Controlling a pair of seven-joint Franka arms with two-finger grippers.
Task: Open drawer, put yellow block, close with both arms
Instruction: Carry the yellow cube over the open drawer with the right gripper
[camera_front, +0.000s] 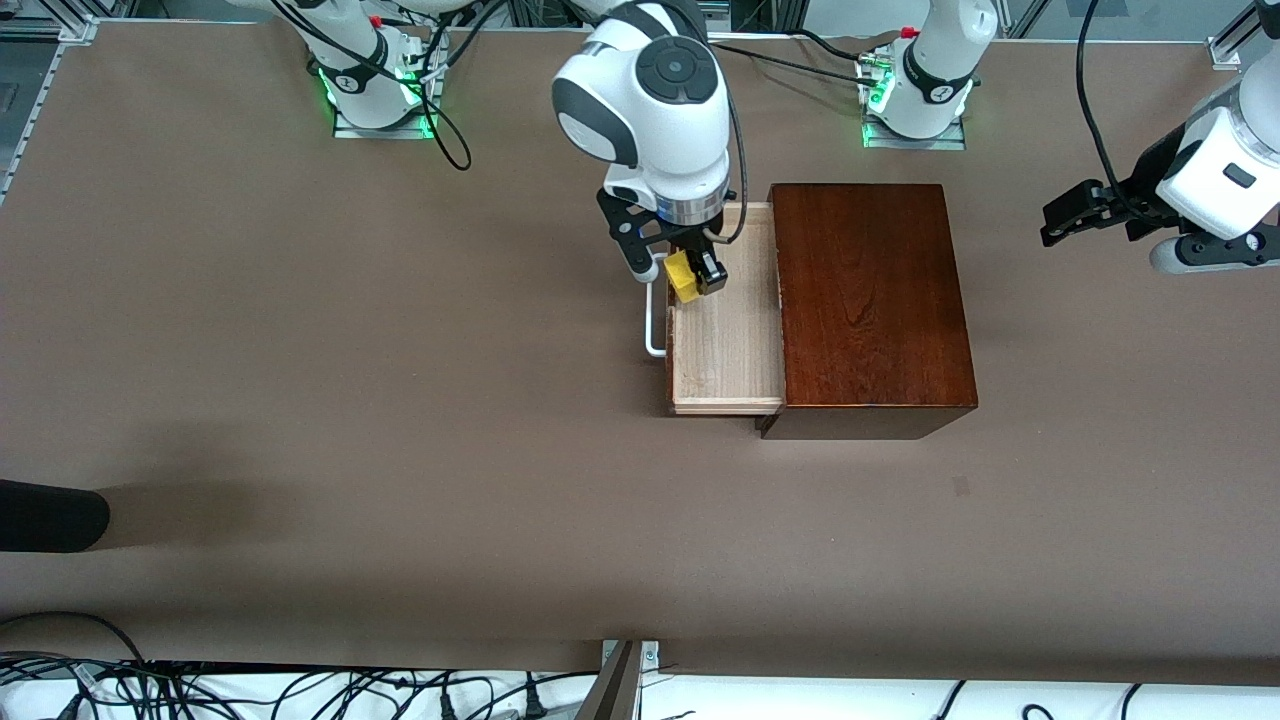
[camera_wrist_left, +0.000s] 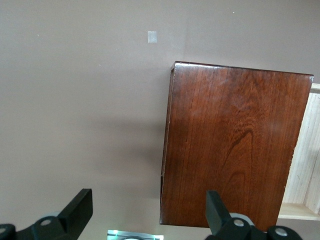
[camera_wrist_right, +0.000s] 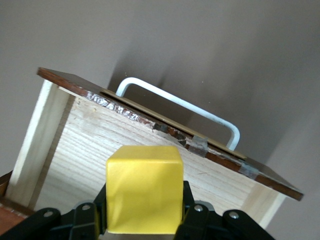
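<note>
The dark reddish-brown wooden box (camera_front: 870, 300) stands mid-table with its drawer (camera_front: 728, 340) pulled out toward the right arm's end, pale wood inside, white U-shaped handle (camera_front: 653, 325) on its front. My right gripper (camera_front: 692, 277) is shut on the yellow block (camera_front: 682, 276) and holds it over the drawer's part farthest from the front camera, close to the drawer front. In the right wrist view the yellow block (camera_wrist_right: 145, 189) sits between the fingers above the drawer floor (camera_wrist_right: 95, 145), with the handle (camera_wrist_right: 180, 102) beyond it. My left gripper (camera_front: 1062, 218) is open, in the air beside the box at the left arm's end; the left wrist view shows the box (camera_wrist_left: 232, 145).
A dark object (camera_front: 50, 515) lies at the table edge at the right arm's end. Cables (camera_front: 455, 130) trail near the right arm's base. A small grey mark (camera_front: 961, 487) is on the brown table (camera_front: 400, 400) nearer the front camera than the box.
</note>
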